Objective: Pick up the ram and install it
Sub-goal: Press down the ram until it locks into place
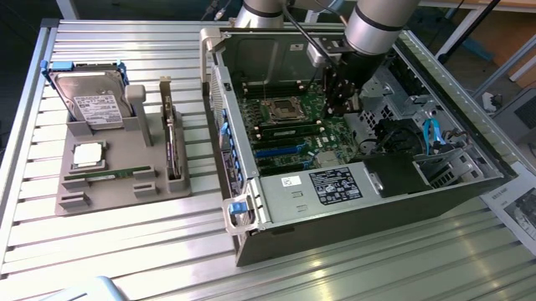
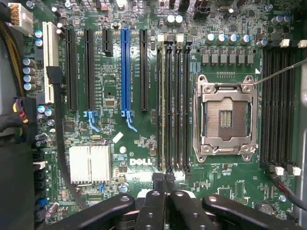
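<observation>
Ram (image 1: 109,174) noted standing on its long edge in a groove of grey holder (image 1: 125,147), on exterior view's left, well apart from gripper. Same holder also carries hard drive (image 1: 92,100), stood upright w/ blue rails at the back, and silver processor chip (image 1: 88,155), just behind ram. Expansion card (image 1: 172,150) is stood on edge along holder's side toward exterior view's right, between ram and PC case (image 1: 352,213). All is set on slatted metal table (image 1: 125,251).

Case is laid open and motherboard (image 1: 293,144) exposed. Gripper (image 1: 343,103) is positioned inside case, above board, near CPU socket (image 1: 280,108). Card and case wall stand between gripper and ram. Blue cable (image 1: 431,135) is seen further to exterior view's right.

Wrist view: gripper (image 2: 165,178) is seen w/ fingertips pressed together and nothing clamped between them, held over one end of memory slots (image 2: 177,105), beside socket (image 2: 224,115). Blue slot (image 2: 125,67) and white heatsink (image 2: 89,164) are also noted. A pale strip is seen in one memory slot; whether it is a stick can't be told. In exterior view the arm is cut off at top edge, and fingertips are hard to make out against dark parts.
</observation>
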Controlling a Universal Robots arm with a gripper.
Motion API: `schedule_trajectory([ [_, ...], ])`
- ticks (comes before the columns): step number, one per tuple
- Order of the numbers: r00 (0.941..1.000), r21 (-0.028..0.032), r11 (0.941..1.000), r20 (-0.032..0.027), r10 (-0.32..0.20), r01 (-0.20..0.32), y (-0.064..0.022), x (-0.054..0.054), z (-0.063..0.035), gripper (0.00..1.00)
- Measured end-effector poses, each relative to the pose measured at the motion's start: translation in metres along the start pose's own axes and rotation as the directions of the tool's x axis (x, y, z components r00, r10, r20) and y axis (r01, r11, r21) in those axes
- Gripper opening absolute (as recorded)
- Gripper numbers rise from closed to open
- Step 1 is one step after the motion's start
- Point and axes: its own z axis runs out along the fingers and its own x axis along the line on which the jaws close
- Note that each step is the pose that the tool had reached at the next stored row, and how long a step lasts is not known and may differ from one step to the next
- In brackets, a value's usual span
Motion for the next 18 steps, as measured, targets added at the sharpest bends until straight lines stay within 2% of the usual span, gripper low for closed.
schedule_trajectory([
  [6, 1.0, 0.0015, 1.0, -0.0004, 0.0, 0.0, 0.0002, -0.001, 0.011, 0.1],
  [18, 1.0, 0.0022, 1.0, -0.0006, 0.0, 0.0, 0.0003, -0.001, 0.017, 0.1],
])
